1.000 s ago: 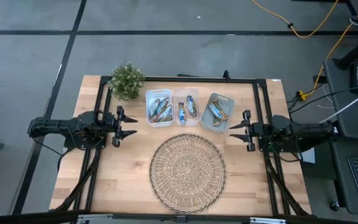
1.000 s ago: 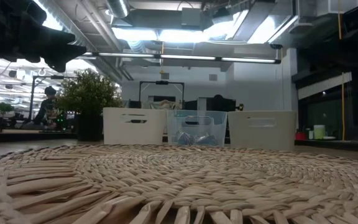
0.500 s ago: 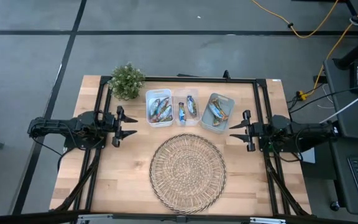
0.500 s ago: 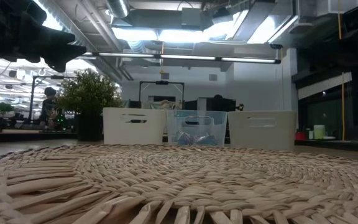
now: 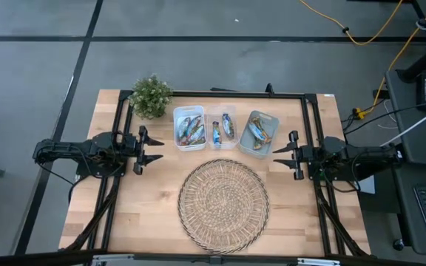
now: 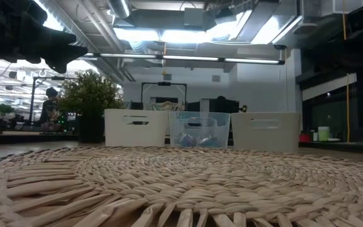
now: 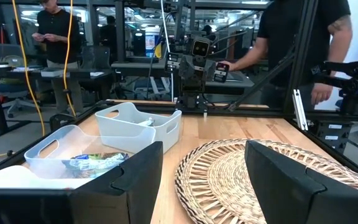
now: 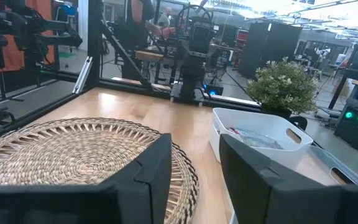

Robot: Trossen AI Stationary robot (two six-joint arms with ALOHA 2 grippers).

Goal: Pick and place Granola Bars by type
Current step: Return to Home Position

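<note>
- High view: Granola Bars (image 5: 191,133) lie in three bins in a row at the desk's (image 5: 124,207) far side: white bin (image 5: 174,129), clear bin (image 5: 221,108), gray bin (image 5: 274,118). The wicker tray (image 5: 223,205) sits near them.
- Left claw (image 5: 154,148) and right claw (image 5: 278,157) flank the tray, close to the bins.
- Low view: bars show through the clear bin.
- Wrist views: both claws' fingers spread apart.
</note>
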